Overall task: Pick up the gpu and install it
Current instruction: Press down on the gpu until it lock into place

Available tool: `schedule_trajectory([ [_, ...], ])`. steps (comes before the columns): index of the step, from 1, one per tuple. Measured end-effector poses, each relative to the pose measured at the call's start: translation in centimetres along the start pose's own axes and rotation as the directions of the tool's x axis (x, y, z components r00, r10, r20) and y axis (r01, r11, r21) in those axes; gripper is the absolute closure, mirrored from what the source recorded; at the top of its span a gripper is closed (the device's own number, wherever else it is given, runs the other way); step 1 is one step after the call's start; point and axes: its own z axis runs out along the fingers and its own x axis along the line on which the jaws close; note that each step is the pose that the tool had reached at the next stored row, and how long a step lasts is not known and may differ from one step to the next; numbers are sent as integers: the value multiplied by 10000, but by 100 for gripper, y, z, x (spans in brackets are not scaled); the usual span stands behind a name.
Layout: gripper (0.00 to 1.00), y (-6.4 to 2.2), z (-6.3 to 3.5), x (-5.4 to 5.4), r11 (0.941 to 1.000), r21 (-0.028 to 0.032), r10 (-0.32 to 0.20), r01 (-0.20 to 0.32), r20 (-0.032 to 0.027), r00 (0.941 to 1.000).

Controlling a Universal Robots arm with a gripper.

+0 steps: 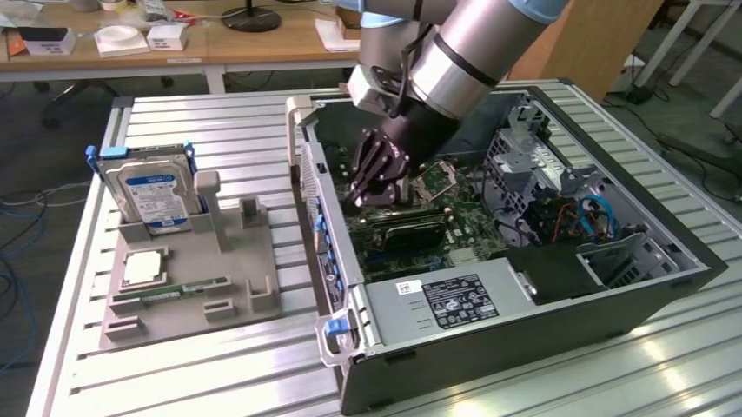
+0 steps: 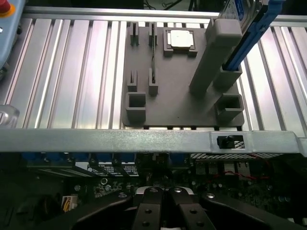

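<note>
The claw (image 1: pixel 380 178) was lowered inside the open computer case (image 1: pixel 649 295), its fingers (image 2: pixel 149 211) closed together well above the motherboard (image 1: pixel 447 230). Whether the gpu sat beneath it could not be told. Beside the case, on the ribbed counter (image 1: pixel 221 122), stood a grey fixture tray (image 1: pixel 191 282) carrying a hard drive (image 1: pixel 151 191), a processor (image 2: pixel 181 38) and a RAM stick (image 1: pixel 174 289).

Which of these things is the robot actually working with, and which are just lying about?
In the job: gripper, shut, inside the open computer case; dark card beneath it, probably the gpu.
Lying about: hard drive, RAM stick and processor chip, all on the grey holder beside the case.
</note>
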Motion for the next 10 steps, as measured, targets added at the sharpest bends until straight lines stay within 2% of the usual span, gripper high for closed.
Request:
schedule_trajectory([
  [10,90,-16,37,32,10000,-87,-17,17,-10,10000],
])
